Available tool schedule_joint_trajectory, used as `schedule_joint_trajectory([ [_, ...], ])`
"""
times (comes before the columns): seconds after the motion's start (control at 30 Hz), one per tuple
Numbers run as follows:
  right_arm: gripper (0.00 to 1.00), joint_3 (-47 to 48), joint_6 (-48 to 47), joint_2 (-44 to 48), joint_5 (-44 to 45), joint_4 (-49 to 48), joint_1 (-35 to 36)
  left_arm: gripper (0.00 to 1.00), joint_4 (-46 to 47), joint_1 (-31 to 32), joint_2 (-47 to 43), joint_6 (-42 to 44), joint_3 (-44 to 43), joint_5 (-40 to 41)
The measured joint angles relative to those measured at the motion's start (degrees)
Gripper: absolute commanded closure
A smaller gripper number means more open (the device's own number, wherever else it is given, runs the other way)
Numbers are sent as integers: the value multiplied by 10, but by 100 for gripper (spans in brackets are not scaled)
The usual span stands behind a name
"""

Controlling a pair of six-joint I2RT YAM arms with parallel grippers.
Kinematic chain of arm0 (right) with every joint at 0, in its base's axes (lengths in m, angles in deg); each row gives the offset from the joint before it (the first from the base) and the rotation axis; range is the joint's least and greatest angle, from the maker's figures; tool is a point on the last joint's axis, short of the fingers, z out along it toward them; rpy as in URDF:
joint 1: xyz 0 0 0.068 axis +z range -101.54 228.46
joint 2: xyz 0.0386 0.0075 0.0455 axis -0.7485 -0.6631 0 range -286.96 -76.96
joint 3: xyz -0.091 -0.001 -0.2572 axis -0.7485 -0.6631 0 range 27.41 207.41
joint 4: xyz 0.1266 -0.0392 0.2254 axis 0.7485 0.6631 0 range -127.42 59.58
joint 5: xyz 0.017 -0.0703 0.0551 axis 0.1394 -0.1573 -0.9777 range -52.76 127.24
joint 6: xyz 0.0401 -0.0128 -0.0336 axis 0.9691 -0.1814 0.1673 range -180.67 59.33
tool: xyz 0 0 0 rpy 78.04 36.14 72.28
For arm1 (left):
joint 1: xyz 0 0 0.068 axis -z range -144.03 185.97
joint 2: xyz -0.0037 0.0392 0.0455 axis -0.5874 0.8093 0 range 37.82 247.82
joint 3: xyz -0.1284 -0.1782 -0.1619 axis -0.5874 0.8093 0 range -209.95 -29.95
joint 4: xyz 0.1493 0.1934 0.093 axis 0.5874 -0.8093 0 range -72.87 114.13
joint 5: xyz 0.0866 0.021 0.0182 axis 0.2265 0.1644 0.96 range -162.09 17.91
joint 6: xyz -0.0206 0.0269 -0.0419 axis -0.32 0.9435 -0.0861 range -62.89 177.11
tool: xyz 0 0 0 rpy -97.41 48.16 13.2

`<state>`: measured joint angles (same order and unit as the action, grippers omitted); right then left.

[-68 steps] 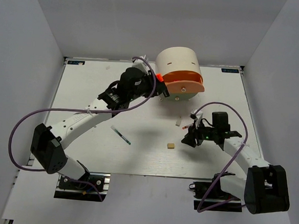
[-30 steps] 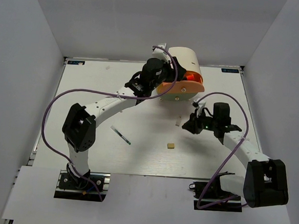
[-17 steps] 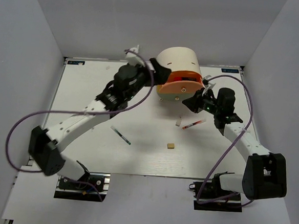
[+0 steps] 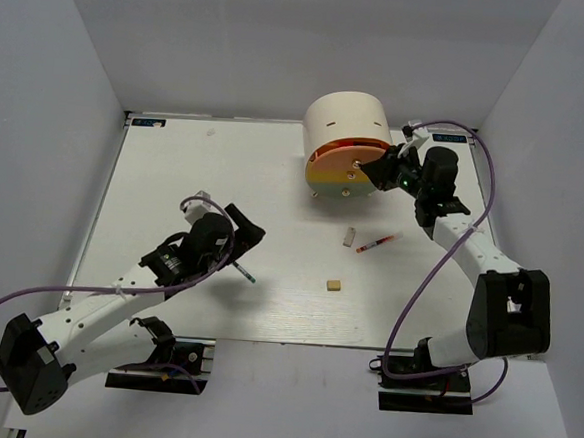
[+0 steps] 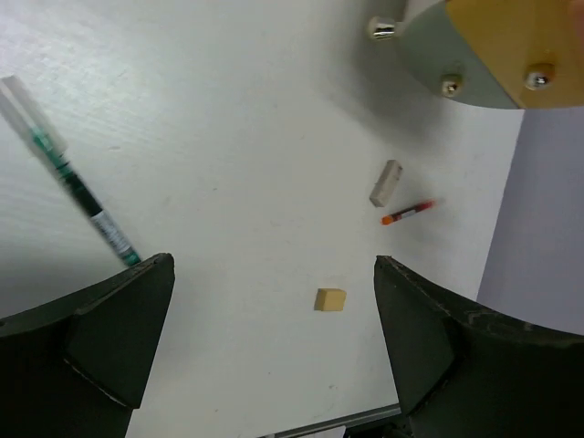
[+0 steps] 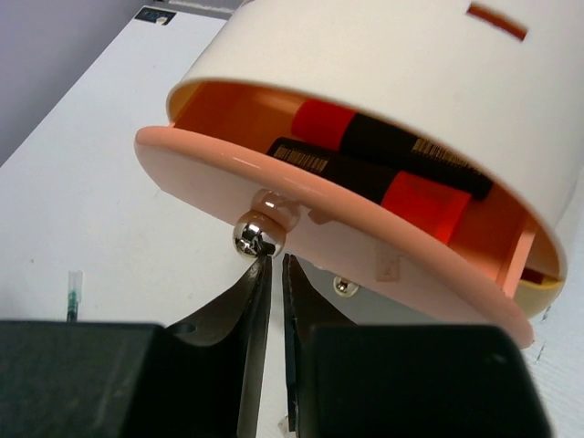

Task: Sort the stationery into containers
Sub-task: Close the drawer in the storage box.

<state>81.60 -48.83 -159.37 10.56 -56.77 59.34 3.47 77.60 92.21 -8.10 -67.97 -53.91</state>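
Note:
The cream organiser (image 4: 347,123) stands at the back, its orange drawer (image 6: 310,228) partly open with black highlighters (image 6: 365,173) inside. My right gripper (image 6: 276,265) is shut with only a slit between its fingers. It holds nothing, and its tips sit just under the drawer's shiny knob (image 6: 258,234). My left gripper (image 5: 274,347) hangs open and empty over the near-left table. A white pen with green print (image 5: 68,178) lies beside it. On the table lie a tan eraser (image 4: 335,284), a whitish eraser (image 4: 349,237) and a small red-tipped pen (image 4: 378,244).
The yellow and green drawers (image 5: 484,55) below the orange one look closed. The table's right edge (image 4: 491,233) runs close behind the right arm. Grey walls enclose the table on three sides.
The left arm pulled back from the organiser to the near left, and its gripper opened. The right arm rose to the orange drawer's front, leaving the red-tipped pen on the table. The drawer sits further in.

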Motion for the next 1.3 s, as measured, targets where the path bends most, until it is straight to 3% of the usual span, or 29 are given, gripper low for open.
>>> schedule_joint_trajectory([
  [0.27,80,34,-3,-37,13,-5,-2,0,-62,0,-12,-91,21,9],
  [0.43,75,43,-5,-59,14,-5,-3,0,-88,0,35,-119,20,8],
  [0.83,66,62,-4,-76,16,-7,-7,0,-110,0,108,-133,14,-9],
  [1.2,67,65,7,-81,3,-6,-12,1,-103,0,146,-133,14,-25],
  [1.3,61,52,15,-81,-7,-5,-12,1,-102,0,151,-134,14,-26],
])
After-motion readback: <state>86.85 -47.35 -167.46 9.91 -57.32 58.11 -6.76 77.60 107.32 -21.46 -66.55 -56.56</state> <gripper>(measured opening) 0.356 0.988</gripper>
